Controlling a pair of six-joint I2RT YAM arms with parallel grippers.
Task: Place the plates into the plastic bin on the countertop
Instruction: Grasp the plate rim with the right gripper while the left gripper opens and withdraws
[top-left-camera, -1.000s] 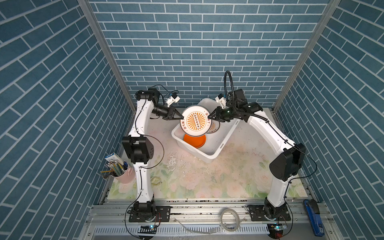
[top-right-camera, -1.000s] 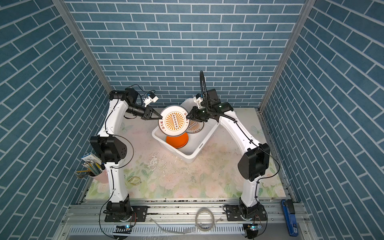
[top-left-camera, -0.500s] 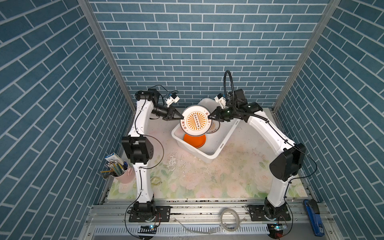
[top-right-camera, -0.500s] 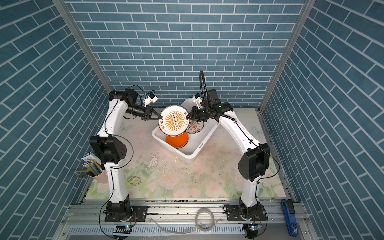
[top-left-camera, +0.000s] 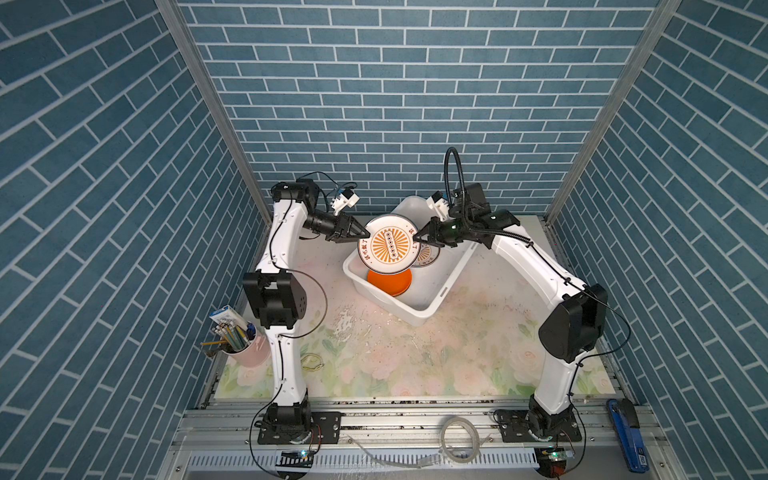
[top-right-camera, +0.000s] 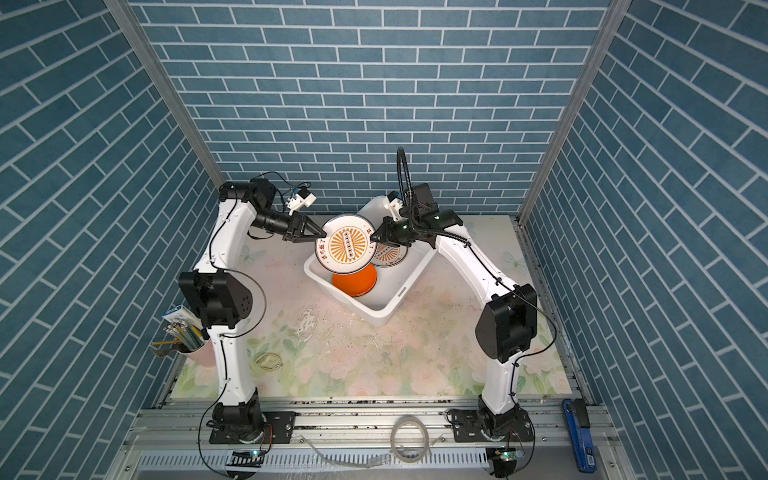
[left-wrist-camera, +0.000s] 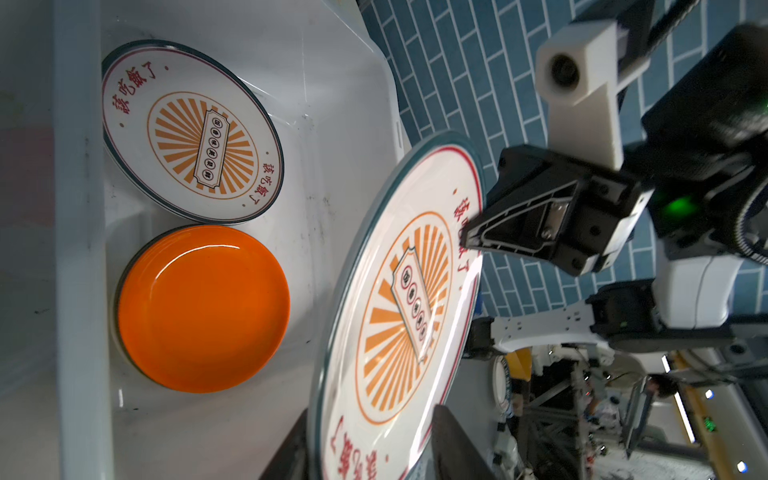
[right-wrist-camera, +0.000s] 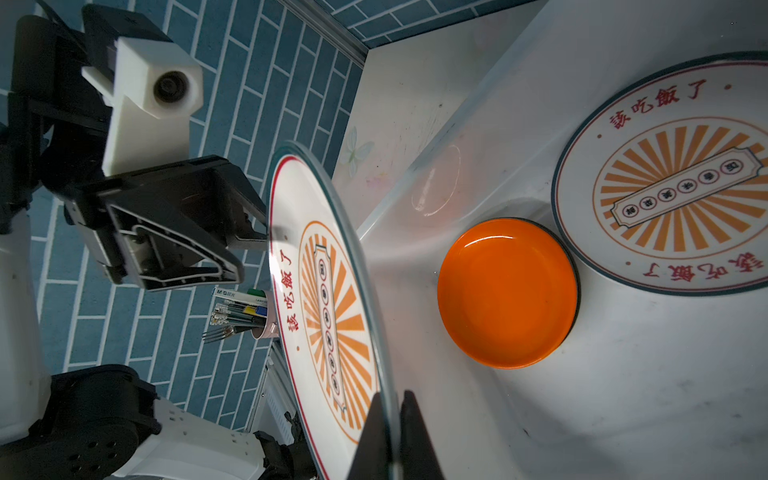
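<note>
Right gripper (top-left-camera: 415, 238) is pinched tight on the rim of the sunburst plate (top-left-camera: 388, 245), carrying it tilted above the plastic bin (top-left-camera: 419, 309). Left gripper (top-left-camera: 365, 233) sits at the plate's opposite edge, jaws spread apart with the rim between them, no clamp visible in the right wrist view. Below the held plate, on the bin floor: an orange plate (left-wrist-camera: 203, 309) and, touching it, a second sunburst plate (left-wrist-camera: 191, 131). The bin stands on the floral countertop (top-left-camera: 415, 357).

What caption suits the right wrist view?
Right gripper shut on sunburst plate beside white bin holding orange plate.
</note>
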